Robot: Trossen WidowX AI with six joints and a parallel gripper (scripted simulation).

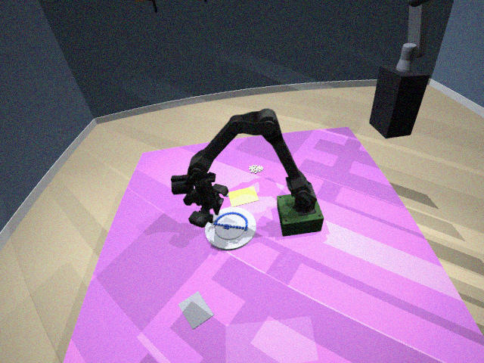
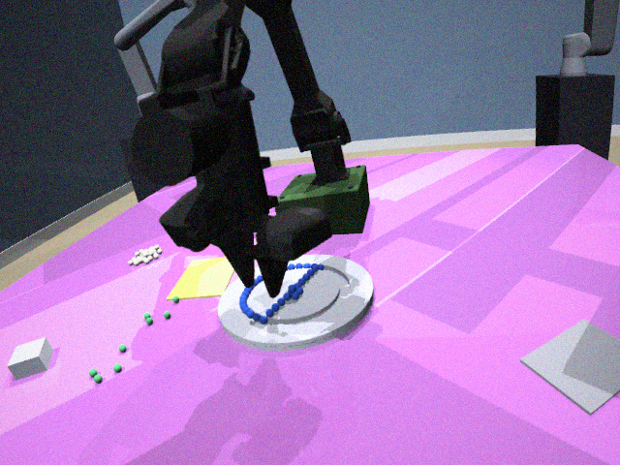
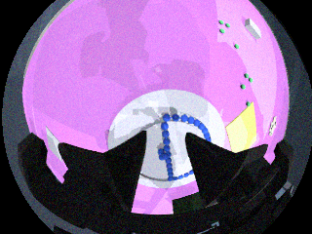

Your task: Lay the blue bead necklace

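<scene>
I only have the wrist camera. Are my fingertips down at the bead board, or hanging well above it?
Observer: In the exterior view, the gripper tips appear to be hanging above the bead board, either side of the blue necklace.
Operator: How much groove is unfilled?
Observer: In the top view, beads follow only the far arc. The near groove is bare, and the rest of the strand cuts straight across.
Operator: Anything beside the board?
Observer: The arm's green base stands close by, not touching it.
</scene>
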